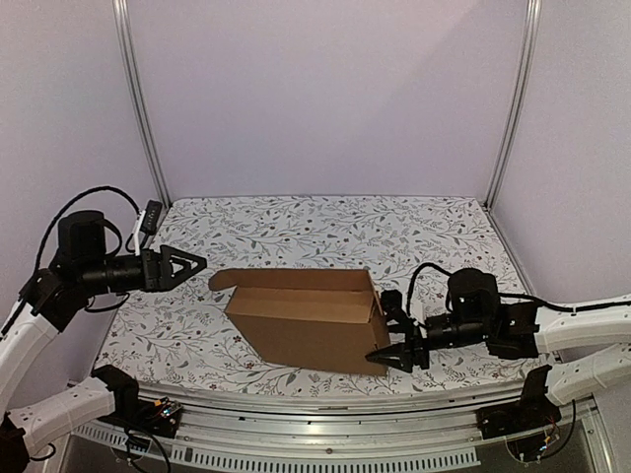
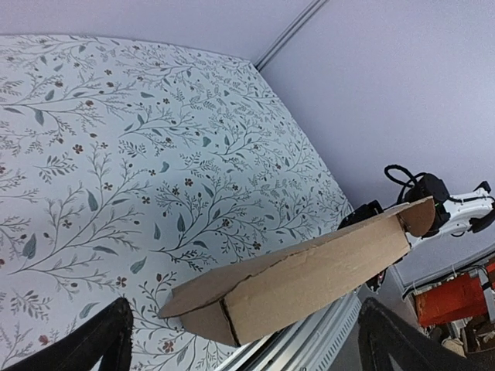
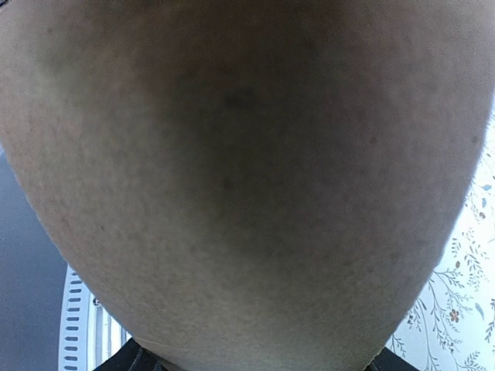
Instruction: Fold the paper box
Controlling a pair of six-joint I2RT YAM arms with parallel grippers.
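Above the front part of the white, leaf-printed counter (image 1: 296, 227) is held the paper box (image 1: 306, 325), plain brown corrugated cardboard already standing as a shallow open tray. Its long walls are up and a rounded tab (image 1: 219, 280) pokes out loose at its left end. It is held slightly askew, with its right end toward the right arm. The black two-fingered right hand (image 1: 386, 330) is down at that right end, one finger above and one below the end panel. From where I stand the fingers look spread rather than nipped together. Its own camera sees nothing but cardboard (image 3: 247, 178) pressed close, so I'd guess it is gripping the box's right end between its fingers, though I can't be certain. The black left hand (image 1: 192, 264) hangs clear of the box, up and off to the left, its fingers (image 2: 108, 340) wide apart and holding nothing. It is aimed across at the tabbed end (image 2: 309, 286), which reads to me as waiting while the other arm steadies the piece. The left end looks unfinished, so the folding is partway along. Tucking that tab would likely need the far end held steady in the air.
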